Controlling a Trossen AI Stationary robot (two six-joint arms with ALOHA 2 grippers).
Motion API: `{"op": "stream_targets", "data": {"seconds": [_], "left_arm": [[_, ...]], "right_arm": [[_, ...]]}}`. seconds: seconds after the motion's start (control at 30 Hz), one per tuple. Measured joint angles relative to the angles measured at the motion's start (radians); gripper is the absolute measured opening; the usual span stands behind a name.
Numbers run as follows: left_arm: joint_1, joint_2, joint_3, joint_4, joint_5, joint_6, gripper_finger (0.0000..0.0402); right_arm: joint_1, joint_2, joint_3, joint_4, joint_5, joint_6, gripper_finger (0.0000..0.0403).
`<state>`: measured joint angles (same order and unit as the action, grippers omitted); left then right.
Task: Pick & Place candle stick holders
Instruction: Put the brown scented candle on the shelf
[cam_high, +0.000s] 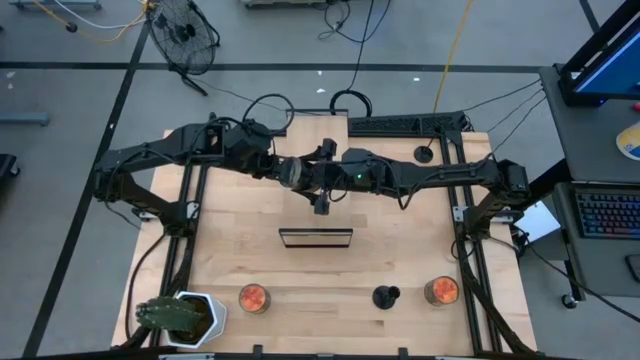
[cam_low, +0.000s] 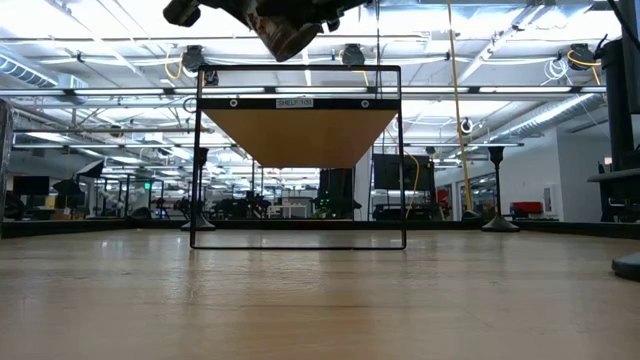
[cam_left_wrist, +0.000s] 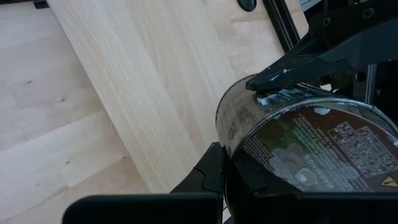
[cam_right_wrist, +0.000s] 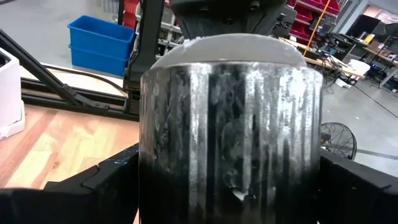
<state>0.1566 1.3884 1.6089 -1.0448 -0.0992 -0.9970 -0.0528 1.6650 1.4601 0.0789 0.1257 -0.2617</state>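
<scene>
High view: my two grippers meet over a metal candle tin (cam_right_wrist: 230, 124), above the table behind the small shelf (cam_high: 316, 237).

My left gripper (cam_high: 292, 170) and right gripper (cam_high: 325, 178) both pinch the tin. One black candle stick holder (cam_high: 386, 296) stands, apparently upright, in front of the shelf and to its right. It sits well below my fingers and nearer my right arm.

Two orange-topped jars (cam_high: 253, 297) (cam_high: 441, 290), potted plant (cam_high: 178, 316) at table corner, black-framed wooden shelf (cam_low: 300, 135), floor fan (cam_high: 186, 32)
</scene>
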Motion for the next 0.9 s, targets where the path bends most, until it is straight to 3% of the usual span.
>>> {"op": "stream_targets", "data": {"seconds": [0.3, 0.9], "left_arm": [[0.000, 0.000, 0.000, 0.002, -0.004, -0.004, 0.0004], [0.000, -0.005, 0.000, 0.005, -0.037, 0.008, 0.0083]], "right_arm": [[0.002, 0.000, 0.000, -0.001, 0.002, 0.038, 0.0352], [0.002, 0.000, 0.000, -0.026, 0.008, 0.101, 0.0352]]}}
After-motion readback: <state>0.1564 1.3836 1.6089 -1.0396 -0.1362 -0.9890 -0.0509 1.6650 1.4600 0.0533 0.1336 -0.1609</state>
